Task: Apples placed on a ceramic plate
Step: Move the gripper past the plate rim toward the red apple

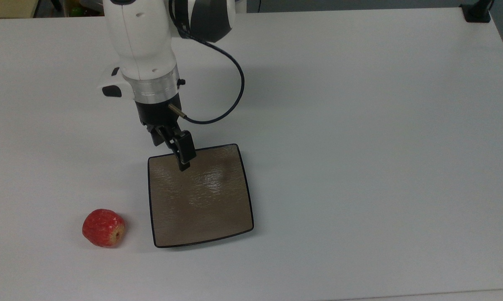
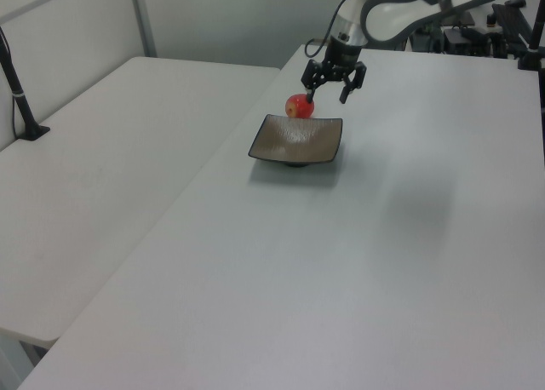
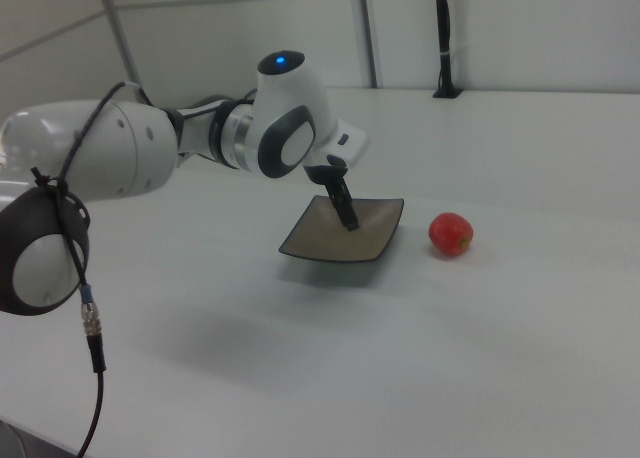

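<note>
My jaws (image 2: 334,84) hang spread wide and hold nothing, as the left view shows best. In the top view one finger (image 1: 183,151) overlaps the plate's upper edge, while the right view shows the fingers above the plate's middle, so I judge that the jaws are raised above the near part of the plate (image 1: 201,209) and touch nothing. The apple (image 1: 104,228) lies on the bench (image 1: 360,125) on its side, its yellowish stem end turned toward the top view's lower right. From the jaws it sits well apart: past the plate's corner, toward the top view's lower left. It is near the plate's rim but does not touch it.

Risks, as I judge them from here:

- Plate strike. The straight path from the jaws to the apple crosses the plate. If I descend early, a fingertip may clip the raised black rim and shove or tip the plate.
- Rolling. The apple is round and rests free. One finger landing before the other may knock it away across the bench.
- Poor grip. The skin looks smooth, so closing off-centre may squeeze the apple out from between the fingers.
- Depth error. How far the jaws stand above the bench is hard to tell, so a fast drop may hit the surface.
</note>
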You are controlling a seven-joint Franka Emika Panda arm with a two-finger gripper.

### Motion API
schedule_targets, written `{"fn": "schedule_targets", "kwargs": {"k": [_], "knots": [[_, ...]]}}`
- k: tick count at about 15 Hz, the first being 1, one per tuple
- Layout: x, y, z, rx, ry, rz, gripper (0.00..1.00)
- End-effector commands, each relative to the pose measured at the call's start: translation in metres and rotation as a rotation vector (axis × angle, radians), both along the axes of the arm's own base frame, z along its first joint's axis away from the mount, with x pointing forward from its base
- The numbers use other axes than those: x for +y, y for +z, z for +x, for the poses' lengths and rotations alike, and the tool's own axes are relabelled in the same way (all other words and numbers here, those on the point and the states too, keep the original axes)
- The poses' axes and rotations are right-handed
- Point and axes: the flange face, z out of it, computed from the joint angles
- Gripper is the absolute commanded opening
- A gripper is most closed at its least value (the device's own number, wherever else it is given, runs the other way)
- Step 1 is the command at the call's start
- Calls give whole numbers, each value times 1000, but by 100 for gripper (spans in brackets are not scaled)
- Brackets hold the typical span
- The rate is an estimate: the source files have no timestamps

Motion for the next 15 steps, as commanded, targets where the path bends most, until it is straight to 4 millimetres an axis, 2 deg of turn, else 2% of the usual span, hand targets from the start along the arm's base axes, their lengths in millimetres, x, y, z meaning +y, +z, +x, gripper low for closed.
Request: {"fn": "schedule_targets", "kwargs": {"k": [1,5,9,12,15], "knots": [[-7,-2,15,-62,-49,-3,100],[-33,-5,22,-114,-20,-78,100],[-82,-23,42,-140,15,-144,100],[-101,-34,42,-126,77,-197,100],[-113,-29,51,-148,113,-234,100]]}}
